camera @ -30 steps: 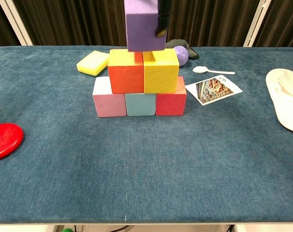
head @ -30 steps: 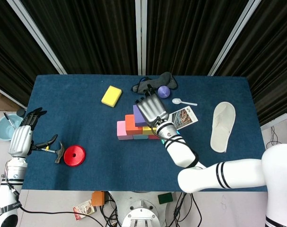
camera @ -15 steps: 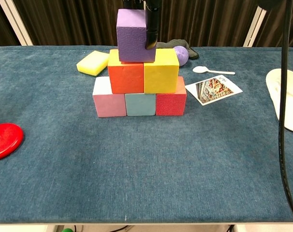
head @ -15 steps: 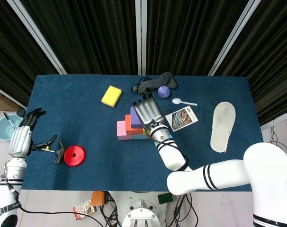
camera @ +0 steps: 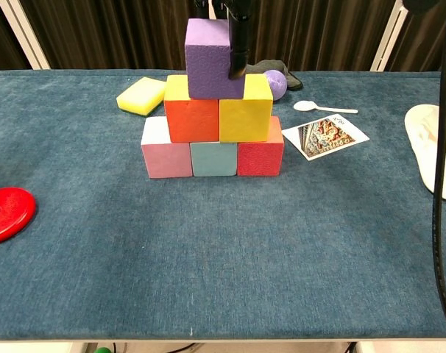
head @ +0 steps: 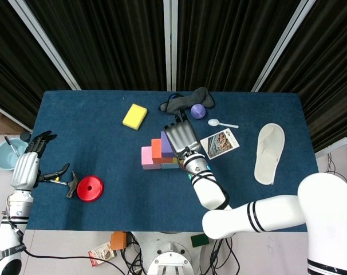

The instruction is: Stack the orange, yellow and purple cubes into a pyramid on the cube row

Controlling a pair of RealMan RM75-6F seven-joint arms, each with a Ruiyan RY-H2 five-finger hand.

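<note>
Six foam cubes in total, stacked 3-2-1. Base row: pink cube (camera: 165, 154), teal cube (camera: 213, 158), red cube (camera: 260, 155), all touching. Middle: orange cube (camera: 192, 115) and yellow cube (camera: 245, 113), side by side. Top: purple cube (camera: 213, 49), sitting across the orange/yellow seam, offset slightly left.

Right robot hand (head: 182, 136) is over the stack, a dark finger (camera: 238, 40) down the purple cube's right face; hand clamped on it. Left robot hand (head: 29, 163) at the worktop's left edge, fingers spread, holding nothing.

One each elsewhere on the blue cloth worktop (camera: 223, 265): yellow sponge (camera: 141, 95), red disc (camera: 7, 213), small hammer (head: 69, 183), purple ball (camera: 275, 83), white spoon (camera: 322, 107), picture card (camera: 324, 135), white slipper (camera: 436, 147), dark cloth (head: 185, 101).

Wide open room in front of the stack; card just beside the red cube. Card print unreadable.
</note>
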